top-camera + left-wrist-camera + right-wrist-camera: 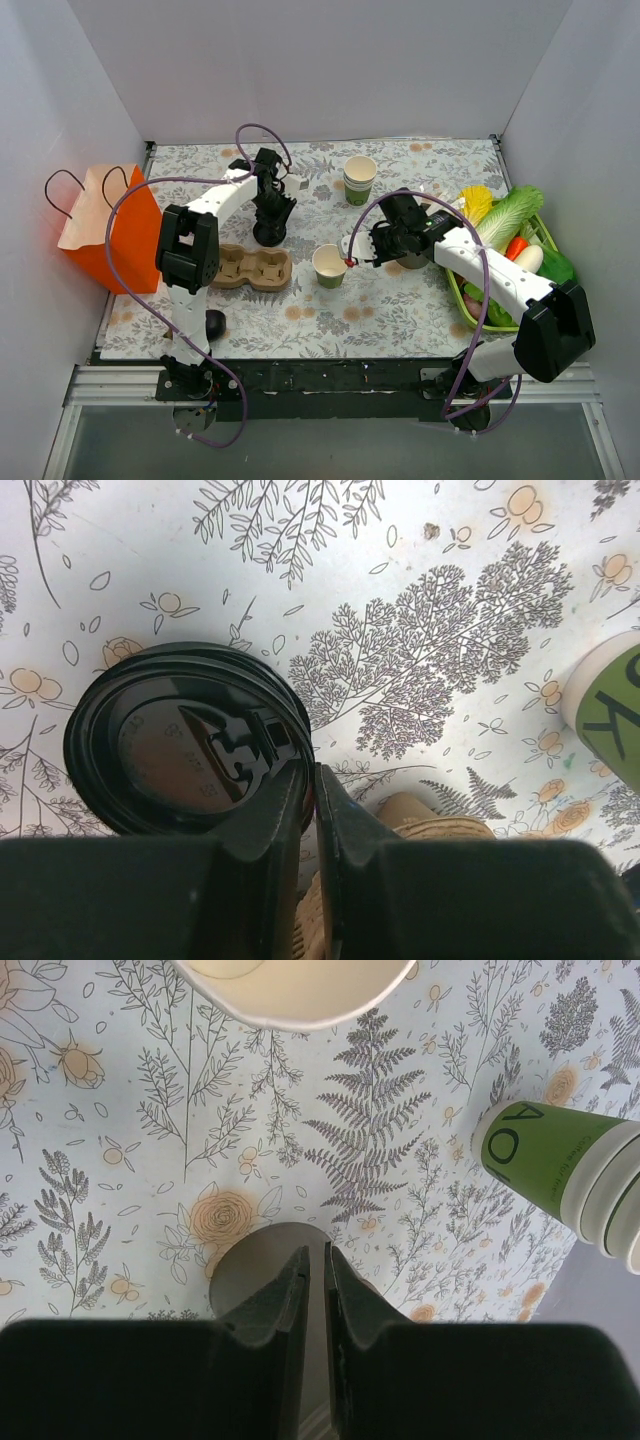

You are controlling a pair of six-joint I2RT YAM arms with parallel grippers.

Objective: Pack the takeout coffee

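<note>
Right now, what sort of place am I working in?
Probably a staged lab booth set up like a takeout counter: plain white walls box in a floral-clothed table, with an orange paper bag, a cardboard cup carrier and stacked paper cups.

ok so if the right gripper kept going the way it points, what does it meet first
Most likely the grey metal canister, just below the right gripper. The stacked cups sit off to the side. Its tilt is unclear, so it could touch the cover first.
</note>
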